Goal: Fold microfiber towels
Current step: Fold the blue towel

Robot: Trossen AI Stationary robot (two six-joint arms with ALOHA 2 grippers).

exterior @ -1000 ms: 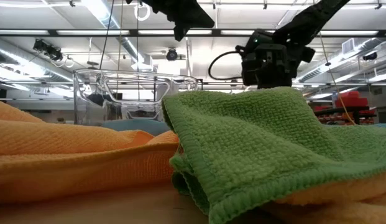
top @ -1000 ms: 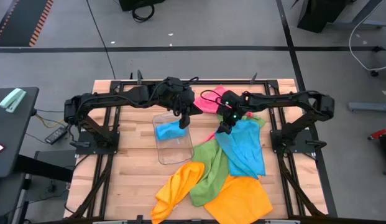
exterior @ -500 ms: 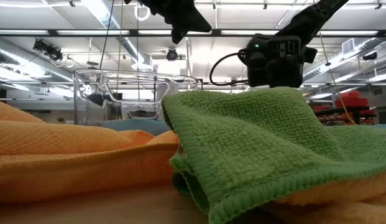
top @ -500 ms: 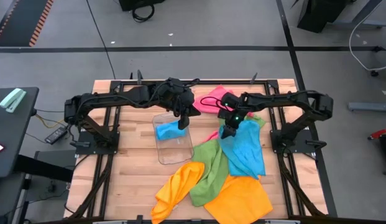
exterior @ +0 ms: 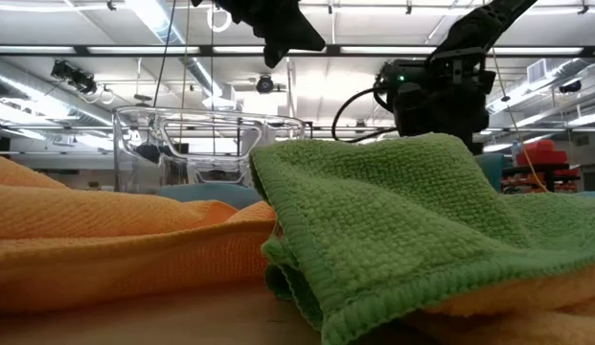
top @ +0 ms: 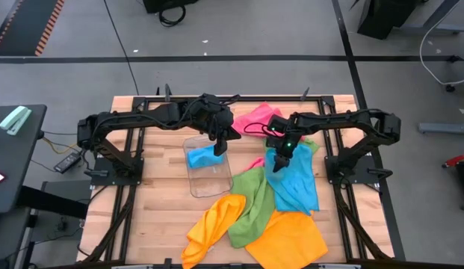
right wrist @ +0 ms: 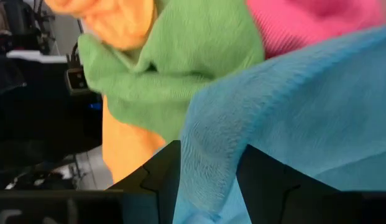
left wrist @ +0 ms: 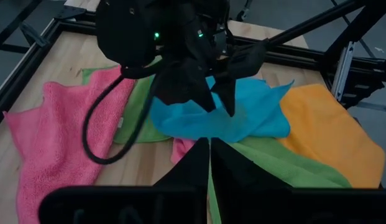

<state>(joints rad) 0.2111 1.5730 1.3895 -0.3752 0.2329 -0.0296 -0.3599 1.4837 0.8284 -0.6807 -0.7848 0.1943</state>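
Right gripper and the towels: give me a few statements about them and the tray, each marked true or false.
1. The right gripper is shut on the sky blue towel. True.
2. The left gripper holds a pink towel. False: it is shut and empty, above the clear tray.
3. A folded blue towel lies in the clear tray. True.
4. The green towel lies on top of the pink towel. False: it lies among the orange towels, nearer the table's front edge.
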